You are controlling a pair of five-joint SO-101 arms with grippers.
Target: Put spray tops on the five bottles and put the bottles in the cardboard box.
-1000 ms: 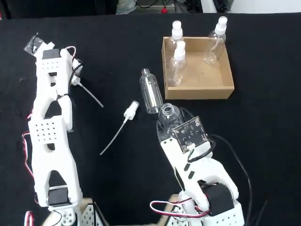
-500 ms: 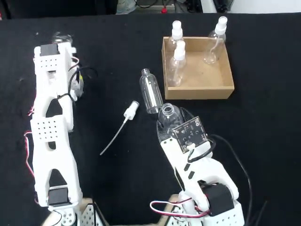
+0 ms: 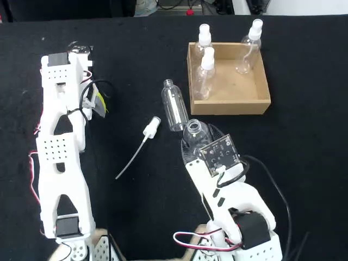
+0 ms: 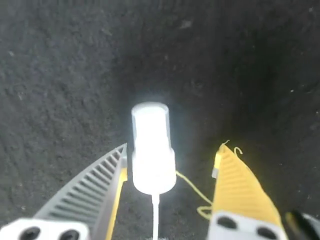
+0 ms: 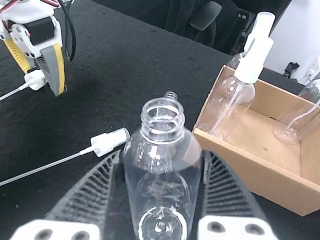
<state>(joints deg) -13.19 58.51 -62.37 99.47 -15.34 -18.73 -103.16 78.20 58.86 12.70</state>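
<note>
An uncapped bottle (image 5: 161,165) stands upright at the near left corner of the cardboard box (image 3: 228,106), pinched by the right gripper (image 5: 162,157). A second bottle (image 3: 174,106) lies beside the box's left wall. Well left of the box, the left gripper (image 4: 170,160) has its fingers spread around a spray top (image 4: 151,150).
</note>
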